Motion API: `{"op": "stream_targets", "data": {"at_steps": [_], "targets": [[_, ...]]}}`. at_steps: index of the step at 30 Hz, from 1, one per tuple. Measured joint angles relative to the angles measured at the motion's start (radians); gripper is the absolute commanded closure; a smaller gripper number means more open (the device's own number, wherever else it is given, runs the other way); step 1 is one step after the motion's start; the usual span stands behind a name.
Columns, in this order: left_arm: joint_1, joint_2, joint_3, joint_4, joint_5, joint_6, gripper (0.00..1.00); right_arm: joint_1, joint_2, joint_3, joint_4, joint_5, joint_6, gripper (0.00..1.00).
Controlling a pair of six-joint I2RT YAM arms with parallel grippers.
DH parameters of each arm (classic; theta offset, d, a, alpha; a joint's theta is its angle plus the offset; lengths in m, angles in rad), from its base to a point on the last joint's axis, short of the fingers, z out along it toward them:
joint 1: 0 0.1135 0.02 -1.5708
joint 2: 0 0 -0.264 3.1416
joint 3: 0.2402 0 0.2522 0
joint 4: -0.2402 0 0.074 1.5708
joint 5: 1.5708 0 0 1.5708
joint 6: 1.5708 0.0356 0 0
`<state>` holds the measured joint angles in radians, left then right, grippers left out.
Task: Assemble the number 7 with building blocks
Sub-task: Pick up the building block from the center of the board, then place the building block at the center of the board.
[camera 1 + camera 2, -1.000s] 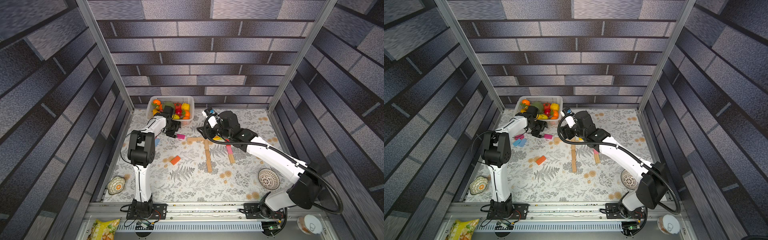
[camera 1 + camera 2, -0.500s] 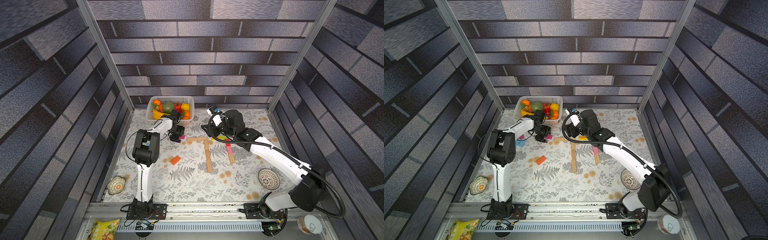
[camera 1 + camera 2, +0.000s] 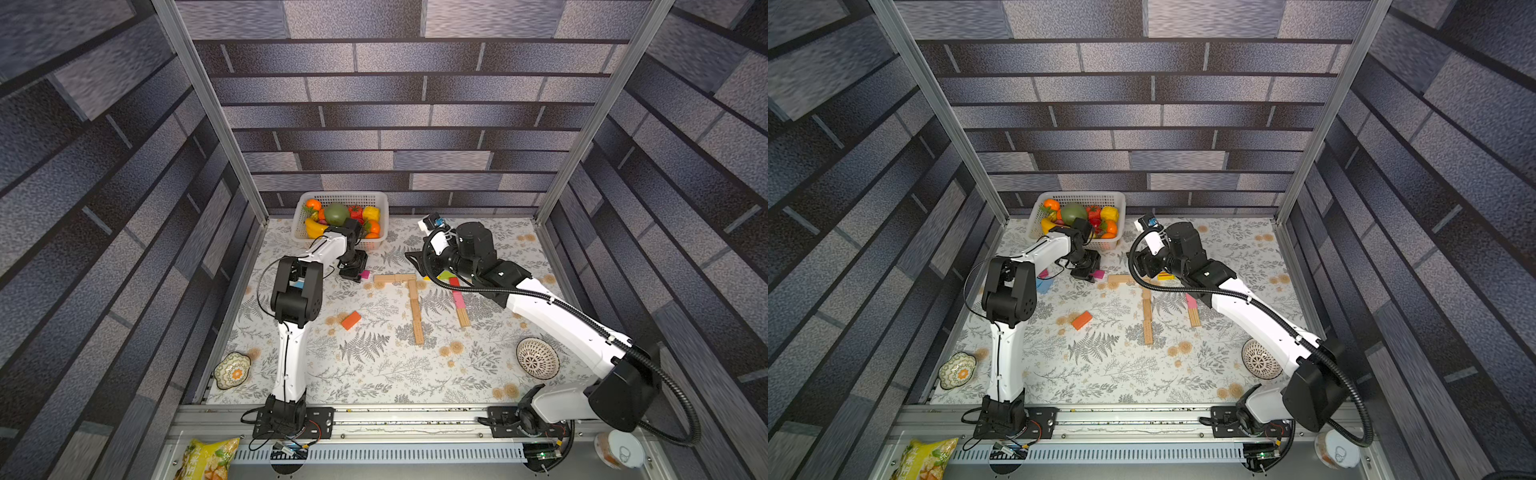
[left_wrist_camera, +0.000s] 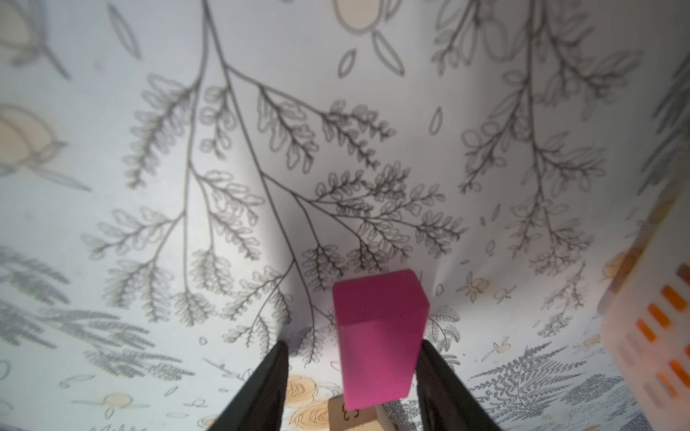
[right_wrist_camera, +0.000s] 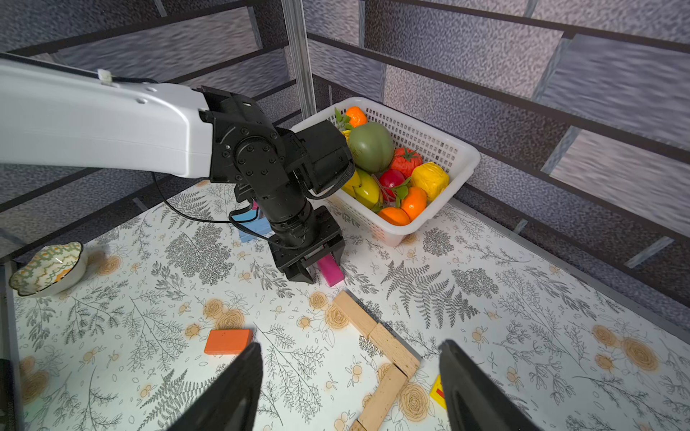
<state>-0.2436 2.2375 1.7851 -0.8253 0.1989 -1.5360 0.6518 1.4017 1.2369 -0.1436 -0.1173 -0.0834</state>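
Narrowed and settled over the last second: left claw (image 4: pixel 352 342), brought the last short way down astride the magenta block (image 4: pixel 377 336), elbow swung toward the middle of the surface. Jaws not yet clamped, with one finger (image 4: pixel 437 377) against the block's side and a clear gap at the other. Block resting on the surface near the far edge, in front of the basket (image 3: pixel 345 193) of toy fruit and just beside the free end of the bar of the number 7 (image 3: pixel 414 307); touching that end or not, impossible to tell. Also shifted: right claw (image 5: pixel 350 344), drawn a little toward the right edge, spread wide and empty near the figure's corner. Figure itself unmoved near the middle of the surface: short tan bar, longer tan stem toward the near edge. Orange block (image 3: pixel 351 320) loose on the left-edge side of the stem; pink and tan row (image 3: pixel 459 305) on its right-edge side. Judged as the closing phase of a pick, right arm kept clear. Probable use of the magenta block, lengthening the bar, unconfirmed.
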Motion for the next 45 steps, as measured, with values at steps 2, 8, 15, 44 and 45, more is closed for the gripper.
{"op": "stream_targets", "data": {"at_steps": [2,8,15,44,45], "targets": [[0.002,0.002,0.004,-0.007,-0.002,-0.003,0.56,-0.002,-0.002,-0.010,0.006,-0.004,0.000,0.24],[0.005,0.004,0.004,-0.013,-0.006,-0.018,0.70,-0.009,-0.004,-0.020,0.021,-0.019,0.000,0.24],[0.033,-0.039,-0.064,0.026,-0.014,-0.030,0.75,-0.009,-0.003,-0.023,0.027,-0.046,0.009,0.25],[0.169,-0.129,-0.206,0.104,-0.046,-0.035,0.47,-0.009,0.023,-0.032,0.086,-0.087,0.114,0.17],[0.169,-0.129,-0.204,0.104,-0.046,-0.034,0.45,-0.009,0.026,-0.034,0.089,-0.086,0.115,0.17]]}}
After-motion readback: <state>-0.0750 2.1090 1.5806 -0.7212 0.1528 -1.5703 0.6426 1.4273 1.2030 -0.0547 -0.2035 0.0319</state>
